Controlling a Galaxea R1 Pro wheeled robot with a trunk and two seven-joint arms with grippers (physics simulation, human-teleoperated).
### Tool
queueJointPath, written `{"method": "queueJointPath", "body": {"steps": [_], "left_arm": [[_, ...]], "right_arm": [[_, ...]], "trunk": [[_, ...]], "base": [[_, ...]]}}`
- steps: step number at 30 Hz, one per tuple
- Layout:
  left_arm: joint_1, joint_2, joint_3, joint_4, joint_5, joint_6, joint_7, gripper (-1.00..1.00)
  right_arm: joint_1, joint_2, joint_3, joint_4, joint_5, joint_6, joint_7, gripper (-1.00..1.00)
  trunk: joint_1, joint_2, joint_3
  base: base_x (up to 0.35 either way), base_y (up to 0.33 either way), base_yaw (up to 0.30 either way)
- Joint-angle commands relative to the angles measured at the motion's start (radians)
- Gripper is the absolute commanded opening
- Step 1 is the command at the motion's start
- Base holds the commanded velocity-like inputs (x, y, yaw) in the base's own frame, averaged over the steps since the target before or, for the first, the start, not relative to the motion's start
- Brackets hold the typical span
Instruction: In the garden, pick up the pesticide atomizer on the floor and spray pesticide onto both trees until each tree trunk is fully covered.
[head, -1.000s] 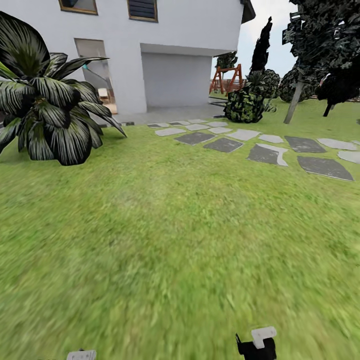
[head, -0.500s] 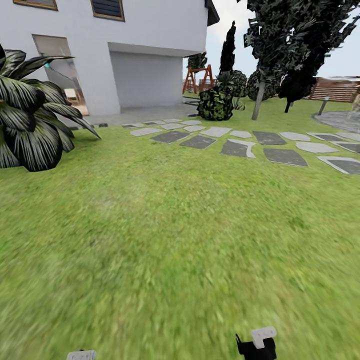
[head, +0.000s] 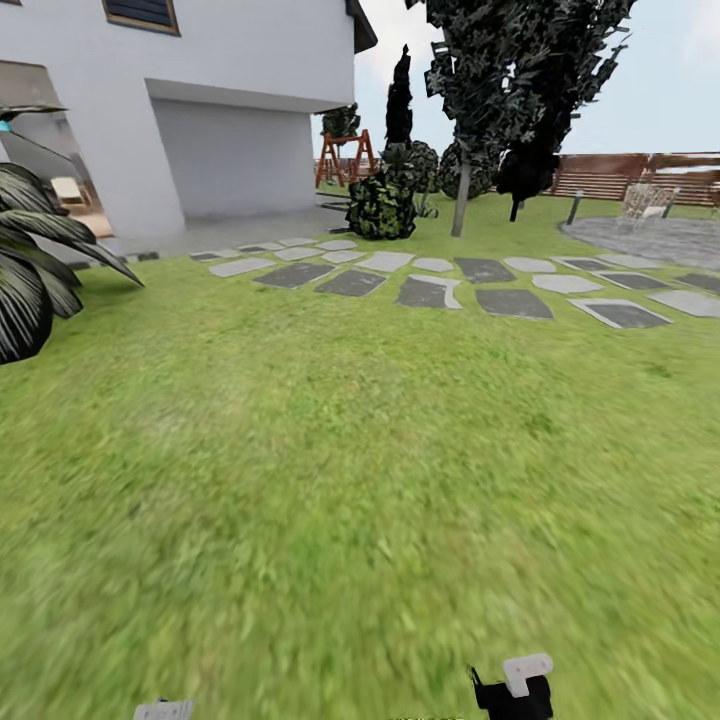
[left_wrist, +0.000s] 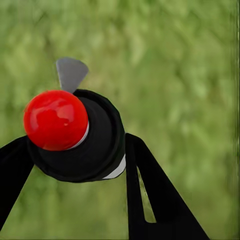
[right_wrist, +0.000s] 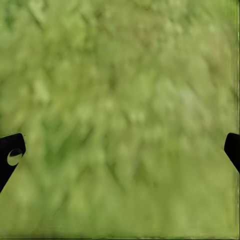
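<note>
Between the two black fingers of the left gripper (left_wrist: 75, 165), in the left wrist view, the small black pesticide atomizer (left_wrist: 82, 142) with its glossy red round cap was clamped, its body touching both fingers and its long axis pointed roughly along them toward the camera, the cap end nearest the lens. A small grey nozzle tab was seen jutting from behind the cap. Blurred green grass lay beneath it. The right gripper (right_wrist: 120, 150) was spread wide with nothing between its dark fingertips, over the same grass.

From the head view, a wide green lawn (head: 330, 470) was seen ahead. A path of pale and dark grey irregular stone slabs (head: 430, 285) crossed at about twelve to two o'clock. Beyond it, at about one o'clock, stood a tree with a slim grey trunk (head: 461, 200) and dark foliage; whether it was one of the target trees could not be told. A white house (head: 230, 110) stood at eleven o'clock, a brown slatted wooden fence (head: 620, 175) at two.

The atomizer being already in hand, the coming move was judged to turn on the distance to the trunks: they lay well apart from the left gripper, far ahead, so an approach was needed before spraying.
</note>
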Motion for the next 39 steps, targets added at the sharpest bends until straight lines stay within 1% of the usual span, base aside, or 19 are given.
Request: {"method": "queueJointPath", "body": {"steps": [1,34,39], "left_arm": [[0.0,0.0,0.009,0.0,-0.01,-0.003,-0.003,-1.0],[0.0,-0.001,0.009,0.0,-0.011,-0.003,-0.003,-1.0],[0.0,-0.001,0.009,0.002,-0.013,-0.003,-0.003,-1.0]], "right_arm": [[-0.001,0.0,0.007,0.001,0.007,-0.001,-0.009,1.0],[-0.001,0.0,0.007,0.001,0.007,-0.001,-0.009,1.0],[-0.001,0.0,0.007,0.001,0.007,-0.001,-0.009,1.0]], "trunk": [[0.0,0.0,-0.001],[0.0,0.0,-0.002],[0.0,0.0,-0.003]], "base": [[0.0,0.0,-0.3],[0.001,0.0,-0.3],[0.087,-0.186,-0.3]]}}
